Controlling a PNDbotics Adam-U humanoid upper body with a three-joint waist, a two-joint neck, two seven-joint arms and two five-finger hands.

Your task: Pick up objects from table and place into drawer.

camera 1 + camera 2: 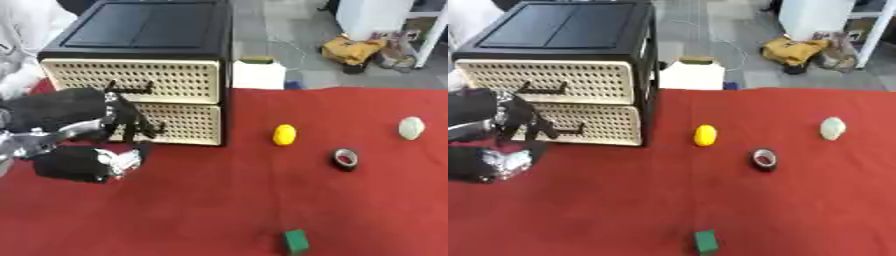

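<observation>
A black cabinet (140, 30) with two cream perforated drawers stands at the back left of the red table (219, 200); both drawers look shut. My left hand (61, 107) hovers in front of the lower drawer (188, 125), its fingers (131, 120) relaxed and hanging close to that drawer's handle, thumb below. I cannot tell whether they touch the handle. To the right of the cabinet lies a yellow oval object (284, 134). A black tape roll (346, 159) and a pale whitish object (411, 128) lie farther right. A green block (296, 241) sits near the front edge.
Behind the table's far edge stands a white box (258, 75). A yellow bag (350, 50) and white furniture (376, 15) are on the floor beyond. White cloth (22, 30) shows at the upper left.
</observation>
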